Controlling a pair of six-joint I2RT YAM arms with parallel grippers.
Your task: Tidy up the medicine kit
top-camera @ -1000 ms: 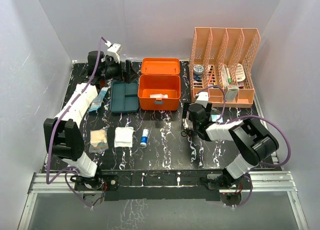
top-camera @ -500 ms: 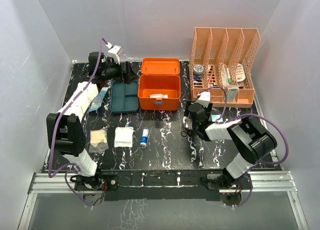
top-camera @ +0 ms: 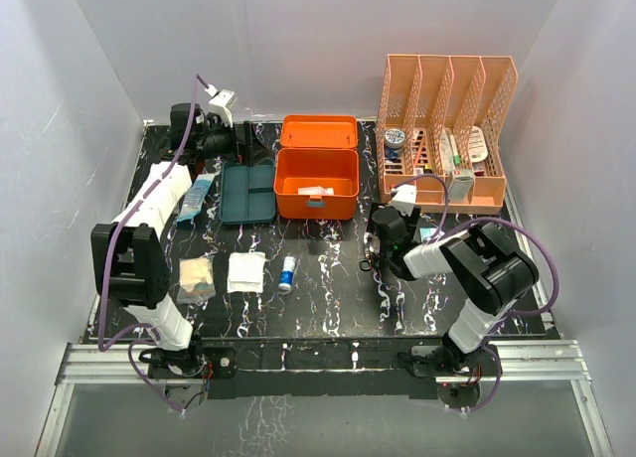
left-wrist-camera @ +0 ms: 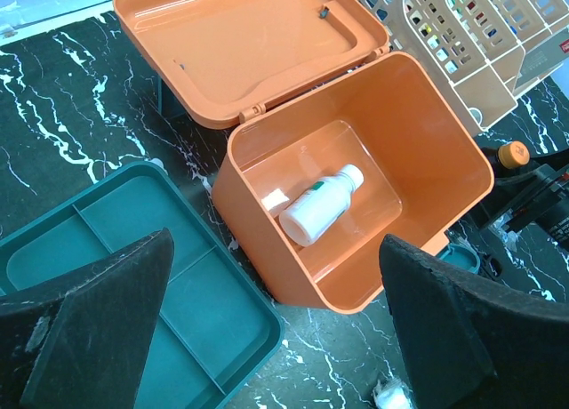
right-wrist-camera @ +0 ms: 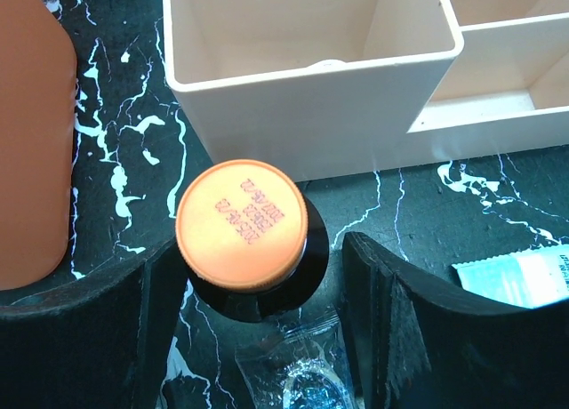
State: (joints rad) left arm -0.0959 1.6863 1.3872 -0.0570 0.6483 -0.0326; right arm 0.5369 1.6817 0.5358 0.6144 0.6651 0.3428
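Observation:
The orange medicine kit stands open at the table's middle back, with its lid flipped back. A white bottle lies inside it. Its teal divided tray lies on the table to its left. My left gripper hovers open above the tray and the kit's near corner, holding nothing. My right gripper is low on the table right of the kit, open. Its fingers straddle an upright dark bottle with an orange cap; the left finger is against it and the right finger stands a little off.
A peach slatted file organizer with several items stands at back right, its white front wall just behind the dark bottle. A clear packet lies between my right fingers. Gauze, a tan pad, a small tube and a blue sachet lie left.
My right gripper's jaws have narrowed around the orange-capped bottle. My left wrist has shifted slightly to the left at the back, still wide open.

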